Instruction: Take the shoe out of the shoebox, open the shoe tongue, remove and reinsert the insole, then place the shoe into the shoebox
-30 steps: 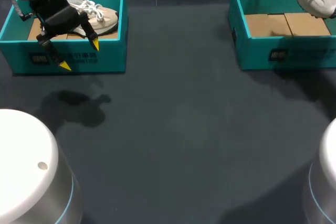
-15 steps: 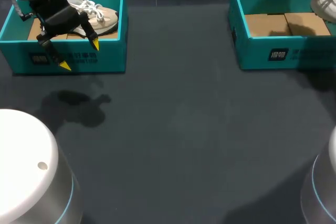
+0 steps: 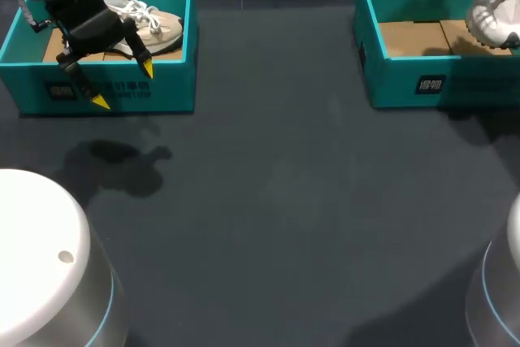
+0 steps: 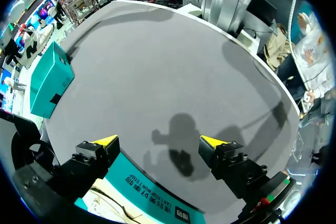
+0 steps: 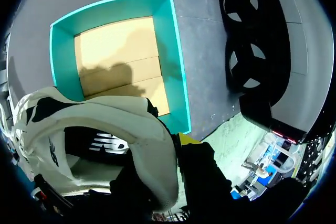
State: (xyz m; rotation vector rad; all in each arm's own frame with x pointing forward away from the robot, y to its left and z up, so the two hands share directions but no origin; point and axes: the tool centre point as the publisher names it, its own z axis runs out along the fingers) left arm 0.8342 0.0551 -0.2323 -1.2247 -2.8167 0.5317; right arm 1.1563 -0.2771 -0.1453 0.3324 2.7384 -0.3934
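The right gripper point(image 5: 178, 141) has brought the white shoe point(image 3: 492, 20) down within the last second: a moment ago the shoe hung higher, at the far right edge of the head view, and now it sits lower, over the right end of the right shoebox point(image 3: 398, 79). Whether the sole already touches the cardboard floor point(image 5: 118, 51) I cannot tell; the right wrist view shows the box open below the shoe, with the shoe's shadow across the cardboard. I judge this to be the closing step, putting the shoe into the box, with only the last of the descent and the release left to do

This gripper is clamped on the shoe at the heel collar. One yellow tip presses the outside of the collar; the other finger is hidden, apparently inside the shoe opening. The shoe hangs from this grip and nothing else holds it

The left gripper point(image 3: 123, 85) has not moved in that time. It hangs with its fingers wide apart and nothing between them, over the near wall of the left shoebox point(image 3: 175, 87), touching nothing that I can see. A beige shoe point(image 3: 158, 30) lies in that box, behind the gripper. The dark table point(image 3: 276, 201) lies between the two boxes
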